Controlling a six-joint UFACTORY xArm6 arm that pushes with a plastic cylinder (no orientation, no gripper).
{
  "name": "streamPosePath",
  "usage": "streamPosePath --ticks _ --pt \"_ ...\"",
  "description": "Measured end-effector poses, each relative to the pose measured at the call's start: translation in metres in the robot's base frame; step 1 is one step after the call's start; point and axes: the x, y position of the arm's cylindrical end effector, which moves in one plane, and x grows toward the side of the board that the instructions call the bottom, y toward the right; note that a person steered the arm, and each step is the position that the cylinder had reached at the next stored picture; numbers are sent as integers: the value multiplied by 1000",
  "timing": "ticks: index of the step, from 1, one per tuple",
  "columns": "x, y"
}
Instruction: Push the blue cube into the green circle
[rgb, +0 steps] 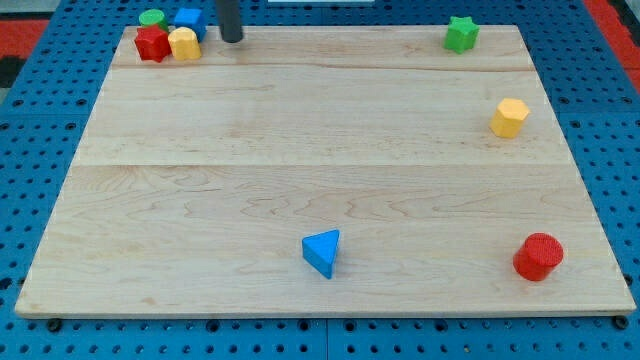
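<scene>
The blue cube sits at the view's top left on the wooden board. It nearly touches the green circle on its left side. My tip is the lower end of a dark rod just to the right of the blue cube, with a small gap between them. A red star-shaped block and a yellow block sit right below the green circle and blue cube, packed against them.
A green star sits at the top right. A yellow hexagon is on the right side. A red cylinder is at the bottom right. A blue triangle is at the bottom centre. A blue pegboard surrounds the board.
</scene>
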Motion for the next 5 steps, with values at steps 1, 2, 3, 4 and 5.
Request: streamPosePath --ticks 1,2,3,4,5 --pt "-14 6" --pt "-18 -3" --pt "-18 -14" --pt "-18 -29" --pt "-18 -45"
